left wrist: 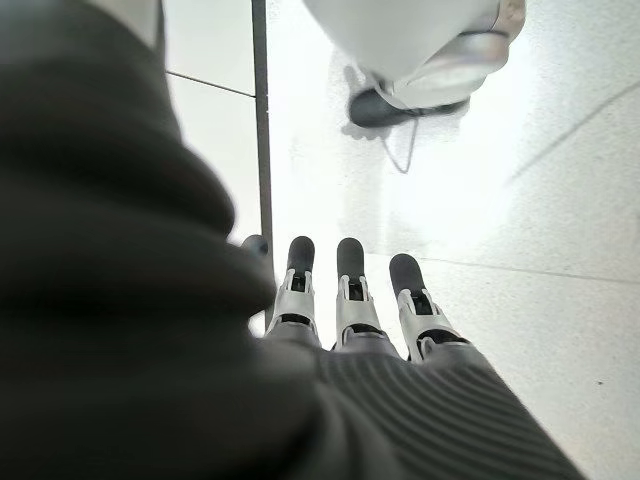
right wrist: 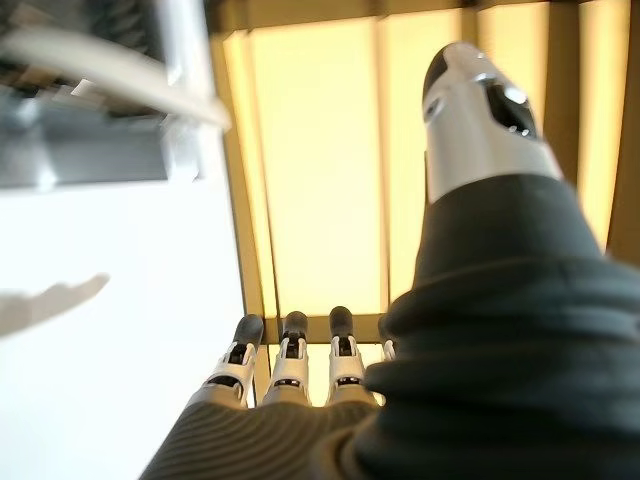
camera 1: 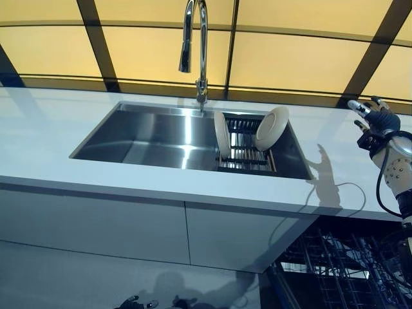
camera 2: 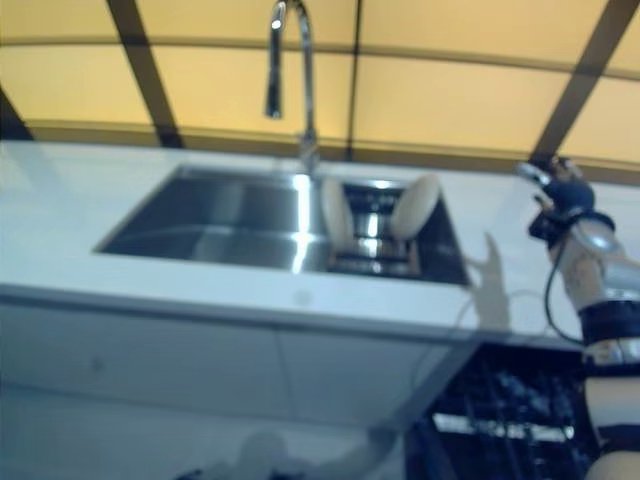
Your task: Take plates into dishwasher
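Two white plates stand in a dark rack (camera 1: 248, 158) at the right end of the steel sink (camera 1: 148, 138): one upright on edge (camera 1: 222, 134), the other (camera 1: 272, 127) leaning against the sink's right wall. My right hand (camera 1: 373, 119) is raised over the white counter (camera 1: 335, 187) to the right of the sink, fingers straight and holding nothing. The dishwasher's wire rack (camera 1: 341, 270) shows open below the counter at the lower right. My left hand (left wrist: 345, 295) hangs low over the floor, fingers straight, empty.
A tall chrome faucet (camera 1: 196, 45) rises behind the sink's middle. Yellow panels with dark frames (camera 1: 290, 58) line the wall behind the counter. White cabinet fronts (camera 1: 96, 225) run below the counter at the left.
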Tool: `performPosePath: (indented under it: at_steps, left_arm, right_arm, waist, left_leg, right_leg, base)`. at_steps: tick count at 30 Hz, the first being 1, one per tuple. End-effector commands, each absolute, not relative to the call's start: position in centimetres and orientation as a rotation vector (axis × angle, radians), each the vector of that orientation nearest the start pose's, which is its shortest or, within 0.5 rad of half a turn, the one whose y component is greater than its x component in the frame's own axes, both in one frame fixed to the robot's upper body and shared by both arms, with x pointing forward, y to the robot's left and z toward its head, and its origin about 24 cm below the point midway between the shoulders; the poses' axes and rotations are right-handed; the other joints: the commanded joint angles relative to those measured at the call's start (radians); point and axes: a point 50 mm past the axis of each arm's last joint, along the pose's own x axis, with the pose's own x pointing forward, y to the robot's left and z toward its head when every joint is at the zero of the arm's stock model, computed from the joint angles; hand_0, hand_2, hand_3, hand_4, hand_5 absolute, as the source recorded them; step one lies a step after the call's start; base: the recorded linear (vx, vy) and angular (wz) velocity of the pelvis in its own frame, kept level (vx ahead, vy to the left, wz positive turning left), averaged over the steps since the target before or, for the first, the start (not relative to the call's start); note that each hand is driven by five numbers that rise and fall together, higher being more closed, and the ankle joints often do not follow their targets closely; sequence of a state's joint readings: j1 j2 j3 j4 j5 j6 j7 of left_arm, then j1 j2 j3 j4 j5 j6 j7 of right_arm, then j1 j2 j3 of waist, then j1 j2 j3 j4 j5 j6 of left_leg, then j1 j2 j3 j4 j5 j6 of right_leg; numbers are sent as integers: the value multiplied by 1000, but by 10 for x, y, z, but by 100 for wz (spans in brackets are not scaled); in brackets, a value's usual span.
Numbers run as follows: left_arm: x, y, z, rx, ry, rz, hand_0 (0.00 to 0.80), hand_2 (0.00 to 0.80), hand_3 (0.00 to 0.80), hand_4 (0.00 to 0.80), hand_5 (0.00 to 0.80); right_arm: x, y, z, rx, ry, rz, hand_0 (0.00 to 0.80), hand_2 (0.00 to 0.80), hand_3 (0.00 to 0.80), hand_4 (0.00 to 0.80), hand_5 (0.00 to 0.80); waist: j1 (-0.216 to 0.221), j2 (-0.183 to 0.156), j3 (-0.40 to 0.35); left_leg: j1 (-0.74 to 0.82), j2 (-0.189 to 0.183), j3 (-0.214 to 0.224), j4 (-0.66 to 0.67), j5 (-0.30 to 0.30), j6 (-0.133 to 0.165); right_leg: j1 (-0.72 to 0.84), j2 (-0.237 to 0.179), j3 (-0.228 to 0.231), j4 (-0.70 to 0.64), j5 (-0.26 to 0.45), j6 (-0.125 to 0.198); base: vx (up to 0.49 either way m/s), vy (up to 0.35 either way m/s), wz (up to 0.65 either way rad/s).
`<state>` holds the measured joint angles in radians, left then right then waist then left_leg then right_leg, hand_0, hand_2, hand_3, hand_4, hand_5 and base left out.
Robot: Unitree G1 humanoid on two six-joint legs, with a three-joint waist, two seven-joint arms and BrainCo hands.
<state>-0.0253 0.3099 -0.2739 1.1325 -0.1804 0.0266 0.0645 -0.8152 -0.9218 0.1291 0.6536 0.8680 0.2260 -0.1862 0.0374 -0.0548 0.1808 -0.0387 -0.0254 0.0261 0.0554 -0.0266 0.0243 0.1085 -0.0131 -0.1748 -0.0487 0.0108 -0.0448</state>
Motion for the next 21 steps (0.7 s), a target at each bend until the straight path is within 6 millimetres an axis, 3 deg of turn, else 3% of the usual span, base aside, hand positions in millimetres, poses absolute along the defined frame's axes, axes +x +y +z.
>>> performPosePath:
  at_steps: [1,9,11,13,15,16,17,21]
  left_arm:
    - [137,263,-138,359,1092,126,0,0,0,0,0]
    - [130,262,-141,377,1113,86,0,0,0,0,0]
    - [127,272,-138,409,1117,81,0,0,0,0,0]
    - [122,277,-138,425,1124,84,0,0,0,0,0]
    - [126,283,-134,401,1105,126,0,0,0,0,0]
    - [130,287,-131,371,1088,156,0,0,0,0,0]
    - [134,289,-129,376,1082,158,0,0,0,0,0]
    - [148,273,-129,363,1037,103,0,0,0,0,0]
  right_arm:
    - [349,-339,255,-65,-124,-374,0,0,0,0,0]
    - [353,-337,259,-50,-89,-353,0,0,0,0,0]
    - [354,-334,256,-71,-77,-350,0,0,0,0,0]
    - [354,-329,257,-85,-88,-348,0,0,0,0,0]
    - [358,-323,262,-99,-106,-329,0,0,0,0,0]
    - [360,-317,265,-101,-124,-318,0,0,0,0,0]
    - [360,-316,265,-97,-123,-316,0,0,0,0,0]
    - [360,-320,274,-121,-123,-336,0,0,0,0,0]
  waist:
    - [9,-40,-39]
    - [34,-51,-53]
    - [32,-42,-47]
    - [23,-27,-26]
    - [23,-12,2]
    - [18,-8,27]
    - [23,-14,23]
    - [29,-28,5]
  left_leg:
    - [55,-20,-5,-66,5,9]
    - [-12,-30,2,10,-40,27]
    - [5,-28,8,-27,-25,40]
    - [37,-23,6,-59,-4,39]
    - [51,3,14,-81,18,22]
    - [59,6,12,-87,13,24]
    - [54,8,18,-89,9,29]
    - [35,11,15,-115,22,13]
  right_leg:
    - [32,-34,4,110,-102,68]
    - [22,-50,1,69,-88,73]
    - [-39,-59,-31,232,-101,92]
    - [-152,-66,4,358,-58,113]
    - [-157,-63,7,234,-35,110]
    - [-197,-48,43,218,13,109]
    - [-166,-46,26,166,-8,103]
    - [-114,-26,16,7,21,94]
  base:
    - [202,47,-3]
    - [137,19,-7]
    - [121,41,-4]
    - [27,-13,-8]
    - [-70,-109,-5]
    - [-45,-180,-10]
    - [4,-209,-12]
    - [43,-156,-1]
